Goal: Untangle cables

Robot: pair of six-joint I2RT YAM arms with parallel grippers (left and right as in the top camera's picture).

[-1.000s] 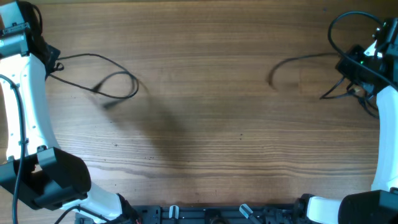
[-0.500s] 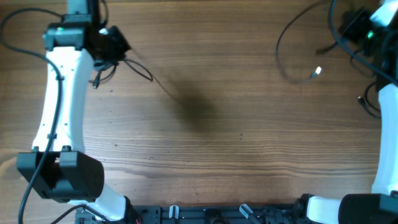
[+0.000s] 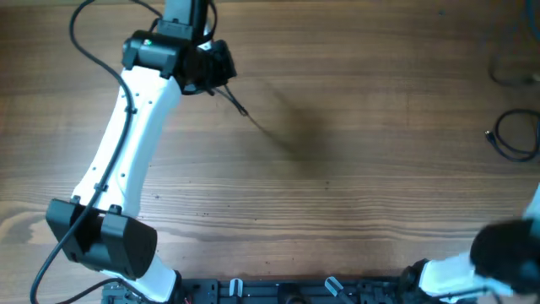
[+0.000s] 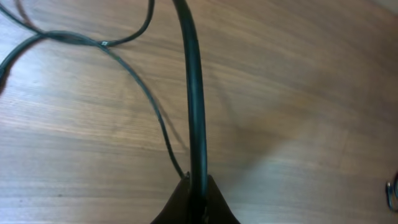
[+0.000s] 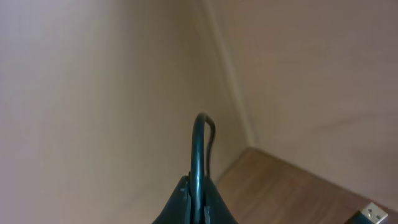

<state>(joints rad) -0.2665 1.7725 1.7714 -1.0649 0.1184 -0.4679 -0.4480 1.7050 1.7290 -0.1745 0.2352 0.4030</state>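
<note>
My left fingers are pinched narrow on a thin black cable that rises straight out from between them. A strand of it trails off to their left across the tabletop, and a short end pokes out just beyond the tips. My right fingers are closed tight on a second cable that arches up from them and bends back, its plug showing low to their right, while a loose coil lies on the tabletop well apart from my left fingers.
</note>
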